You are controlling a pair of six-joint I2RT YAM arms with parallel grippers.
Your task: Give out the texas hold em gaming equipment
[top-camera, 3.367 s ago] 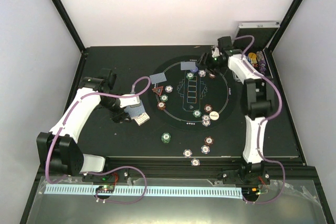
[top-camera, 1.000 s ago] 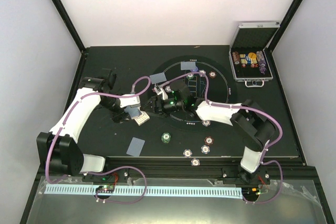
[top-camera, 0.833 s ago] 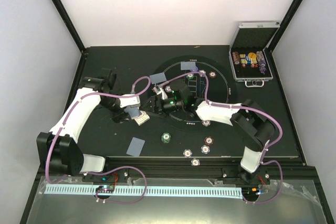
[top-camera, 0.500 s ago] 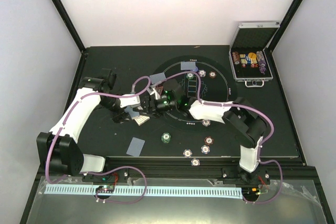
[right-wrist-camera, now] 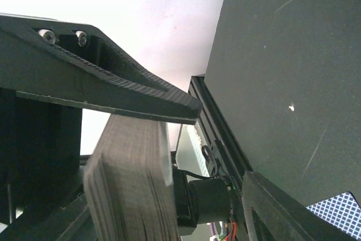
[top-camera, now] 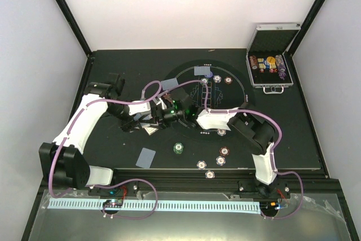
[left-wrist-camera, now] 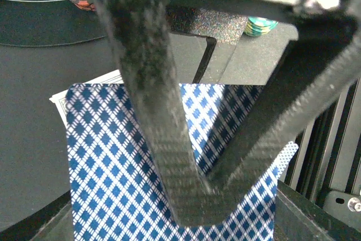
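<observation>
My left gripper (top-camera: 148, 123) is shut on a deck of blue-backed cards (top-camera: 151, 128) left of the round mat (top-camera: 240, 97). In the left wrist view its fingers stand at the deck's two sides. My right gripper (top-camera: 160, 114) reaches across the mat to the deck. In the right wrist view its jaws stand open (right-wrist-camera: 220, 145), with my left gripper's finger (right-wrist-camera: 113, 91) over the deck's edge (right-wrist-camera: 130, 190). Single cards lie at the front left (top-camera: 148, 157) and on the mat (top-camera: 171, 84) (top-camera: 202, 71). The red marker and white button are hidden.
A green chip (top-camera: 179, 148) and red-brown chips (top-camera: 224, 152) (top-camera: 210, 174) lie near the front. More chips (top-camera: 228, 80) sit at the mat's far side. The open silver case (top-camera: 269, 60) with chip rolls stands at the back right.
My right arm swung from the case across the mat leftwards to the deck held by my left gripper. A card has appeared at the front left. The left arm stayed still.
</observation>
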